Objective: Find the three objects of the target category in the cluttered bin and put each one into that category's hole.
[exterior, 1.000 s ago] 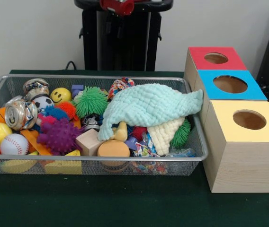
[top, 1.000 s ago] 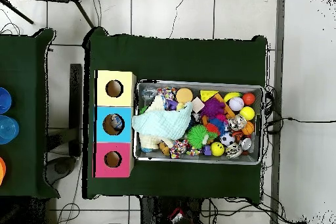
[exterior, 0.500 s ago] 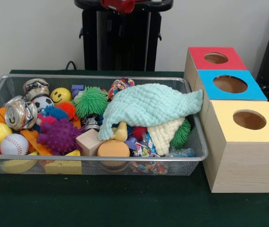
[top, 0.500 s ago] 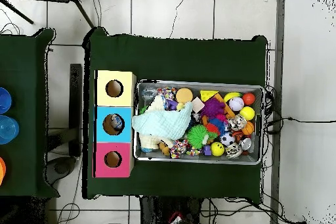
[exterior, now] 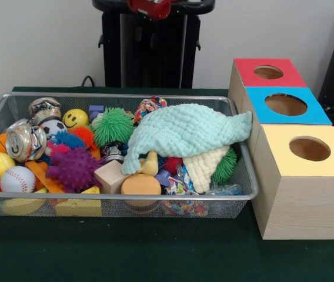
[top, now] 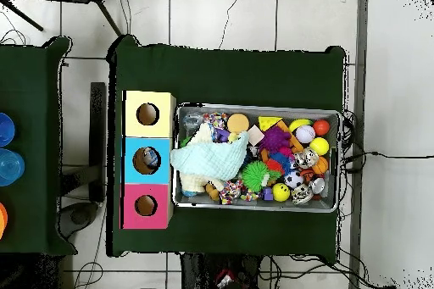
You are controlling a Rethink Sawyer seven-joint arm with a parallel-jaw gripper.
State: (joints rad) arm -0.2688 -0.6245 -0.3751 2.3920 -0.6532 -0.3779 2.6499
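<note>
A wire mesh bin [exterior: 246, 170] [top: 257, 205] is filled with mixed things. A mint cloth [exterior: 184, 132] [top: 208, 158] lies over its end nearest the boxes, on top of a cream cloth [exterior: 205, 167]. Beside them are a green tentacle ball [exterior: 113, 125], a purple spiky ball [exterior: 73, 168], a baseball [exterior: 17, 179], a smiley ball [exterior: 75, 118], crushed cans [exterior: 26, 140] and a wooden block [exterior: 110, 175]. Three wooden boxes with round holes stand beside the bin: red [exterior: 268, 72] [top: 146, 205], blue [exterior: 286, 104] [top: 146, 160] and yellow [exterior: 309, 148] [top: 147, 114]. Of the arm only a red part [exterior: 149, 7] shows, drawn back; its gripper cannot be made out.
Dark green cloth [exterior: 155, 252] covers the table around the bin and boxes. A second green table [top: 25, 133] with blue and orange round things stands off to the side in the overhead view. Cables lie on the tiled floor [top: 381, 158].
The red arm part at the front view's top edge has shifted slightly to the right. Nothing in the bin or the boxes has moved.
</note>
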